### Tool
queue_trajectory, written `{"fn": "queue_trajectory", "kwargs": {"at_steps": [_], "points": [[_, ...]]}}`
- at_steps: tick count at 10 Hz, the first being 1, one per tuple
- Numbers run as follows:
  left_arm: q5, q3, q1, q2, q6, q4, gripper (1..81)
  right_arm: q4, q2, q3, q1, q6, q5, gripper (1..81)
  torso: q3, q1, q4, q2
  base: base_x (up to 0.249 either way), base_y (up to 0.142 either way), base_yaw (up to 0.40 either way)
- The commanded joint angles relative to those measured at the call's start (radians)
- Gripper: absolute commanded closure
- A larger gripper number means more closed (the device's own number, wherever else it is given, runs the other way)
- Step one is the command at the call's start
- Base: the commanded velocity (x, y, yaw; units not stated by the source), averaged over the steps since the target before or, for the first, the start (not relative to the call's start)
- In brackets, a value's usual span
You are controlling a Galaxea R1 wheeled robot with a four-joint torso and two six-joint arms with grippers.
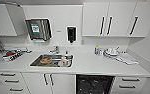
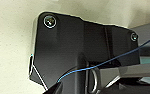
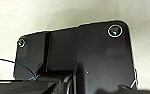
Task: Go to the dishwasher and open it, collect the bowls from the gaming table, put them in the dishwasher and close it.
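Observation:
The dishwasher (image 1: 94,84) appears as a dark, cabinet-wide bay under the white counter (image 1: 91,65), between the white doors and a stack of drawers. I cannot tell how its door stands. The bowls and the gaming table are out of view. Both wrist views look past the robot's own dark plate at a pale speckled surface.
A steel sink (image 1: 51,60) with a tap holds dishes and an orange-brown item. A dish rack (image 1: 6,53) stands at the counter's left, with white dishes and a cloth (image 1: 116,53) at its right. Wall cabinets (image 1: 108,20), a towel dispenser (image 1: 38,29) and a soap dispenser (image 1: 71,34) hang above.

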Motion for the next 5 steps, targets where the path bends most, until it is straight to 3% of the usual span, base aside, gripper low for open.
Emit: {"fn": "queue_trajectory", "kwargs": {"at_steps": [1,2,3,4,5], "points": [[0.037,-0.010,-0.035,-0.004,0.002,0.005,1.0,-0.011,-0.002,-0.003,0.045,-0.003,-0.036,1.0,0.072,-0.062,0.000,0.096,0.000,0.000,0.000],[0.035,-0.010,-0.035,-0.002,0.002,0.005,1.0,-0.011,-0.004,-0.003,0.045,-0.003,-0.036,1.0,0.108,-0.145,0.000,0.225,0.000,0.000,0.000],[0.037,-0.010,-0.035,-0.002,0.001,0.005,1.0,-0.011,-0.004,-0.003,0.044,-0.003,-0.036,1.0,0.040,-0.106,0.000,0.165,0.000,0.000,0.000],[0.037,-0.010,-0.035,-0.004,0.001,0.005,1.0,-0.011,-0.004,-0.003,0.044,-0.003,-0.036,1.0,0.048,-0.070,0.000,0.108,0.000,0.000,0.000],[0.037,-0.010,-0.035,-0.002,-0.001,0.004,1.0,-0.011,-0.005,-0.003,0.045,-0.003,-0.038,1.0,0.052,-0.085,0.000,0.137,0.000,0.000,0.000]]}}
